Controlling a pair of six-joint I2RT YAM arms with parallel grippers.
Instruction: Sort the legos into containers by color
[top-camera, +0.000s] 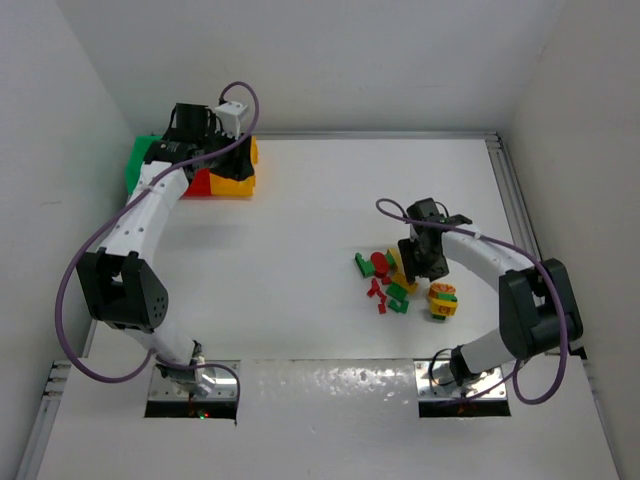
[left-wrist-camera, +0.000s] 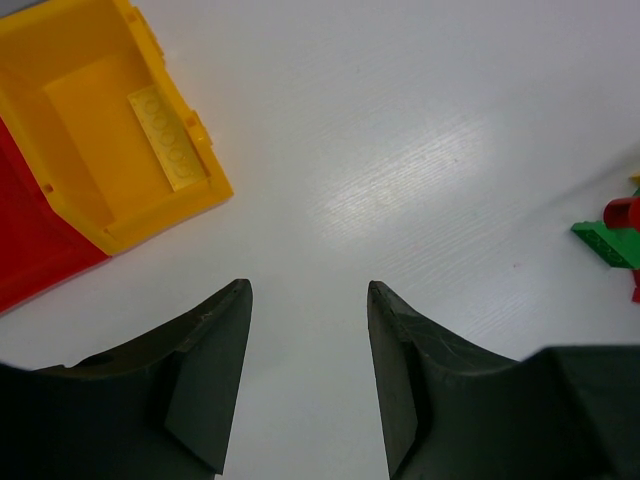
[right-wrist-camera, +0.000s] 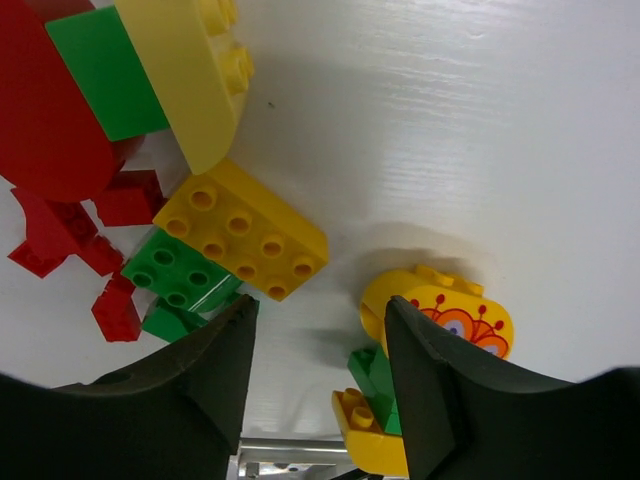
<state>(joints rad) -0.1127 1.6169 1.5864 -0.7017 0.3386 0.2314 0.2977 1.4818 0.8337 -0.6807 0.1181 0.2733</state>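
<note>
Here, the left jaws hung partly open and empty above the worktop (left-wrist-camera: 400, 150), just beside the yellow bin (left-wrist-camera: 100, 160), which held one flat yellow plate (left-wrist-camera: 168, 138). The red bin (left-wrist-camera: 30, 240) adjoined it. The right jaws, also open and empty, hovered over the loose legos (top-camera: 395, 280), near a yellow brick (right-wrist-camera: 243, 243) touching a green brick (right-wrist-camera: 175, 272).

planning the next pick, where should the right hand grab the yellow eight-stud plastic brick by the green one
From above, pinch the yellow eight-stud plastic brick across its two long sides, near the end away from the green plastic brick: it lies flat, studs up, and that end is clear. The open right hand hangs just beside it.
</note>
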